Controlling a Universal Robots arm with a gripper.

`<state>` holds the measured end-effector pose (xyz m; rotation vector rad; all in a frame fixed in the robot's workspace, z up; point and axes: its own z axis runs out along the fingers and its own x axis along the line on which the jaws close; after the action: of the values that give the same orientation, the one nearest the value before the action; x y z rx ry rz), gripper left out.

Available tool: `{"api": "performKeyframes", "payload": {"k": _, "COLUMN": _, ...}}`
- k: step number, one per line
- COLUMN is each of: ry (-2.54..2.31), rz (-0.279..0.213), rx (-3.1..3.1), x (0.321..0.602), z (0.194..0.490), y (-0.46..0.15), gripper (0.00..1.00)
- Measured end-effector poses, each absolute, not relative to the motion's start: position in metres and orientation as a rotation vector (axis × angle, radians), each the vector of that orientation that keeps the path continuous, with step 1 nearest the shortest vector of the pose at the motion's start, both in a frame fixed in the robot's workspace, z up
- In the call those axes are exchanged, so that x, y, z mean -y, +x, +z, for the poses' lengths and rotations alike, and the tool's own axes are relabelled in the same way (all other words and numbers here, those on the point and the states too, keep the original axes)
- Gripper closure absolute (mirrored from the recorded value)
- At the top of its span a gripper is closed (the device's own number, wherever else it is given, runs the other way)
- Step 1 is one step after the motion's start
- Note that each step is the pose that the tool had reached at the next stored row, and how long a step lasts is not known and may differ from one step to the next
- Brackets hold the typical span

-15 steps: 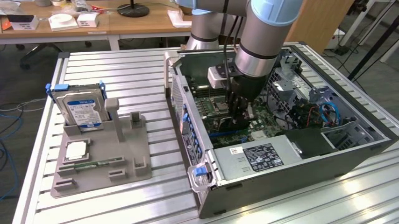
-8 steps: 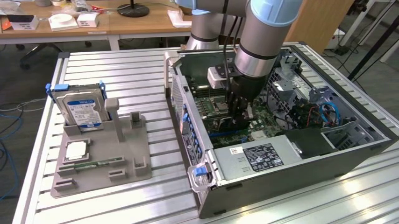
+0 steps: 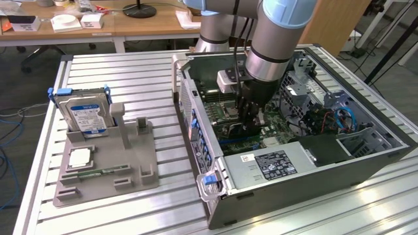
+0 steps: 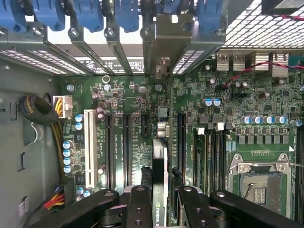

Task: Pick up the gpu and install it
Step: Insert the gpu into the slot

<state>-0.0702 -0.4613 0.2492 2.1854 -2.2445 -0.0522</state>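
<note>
The gpu (image 4: 160, 156) stands edge-on over the green motherboard (image 4: 123, 102) inside the open computer case (image 3: 365, 164), its metal bracket reaching the rear slots, pinched between the gripper (image 4: 161, 202) fingers (image 4: 138, 209).

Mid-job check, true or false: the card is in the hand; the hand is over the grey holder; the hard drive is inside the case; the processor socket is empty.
1. The hand grips the card. True.
2. The hand is over the grey holder. False: it is down inside the computer case.
3. The hard drive is inside the case. False: it stands upright in the holder.
4. The processor socket is empty. True.
</note>
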Motion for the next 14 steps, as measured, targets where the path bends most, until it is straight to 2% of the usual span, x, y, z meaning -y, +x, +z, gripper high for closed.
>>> {"api": "performKeyframes", "payload": {"k": 14, "ry": 2.181, "rz": -0.06, "rx": 2.242, "x": 0.4609, "z": 0.2482, "y": -0.0703, "gripper": 0.74}}
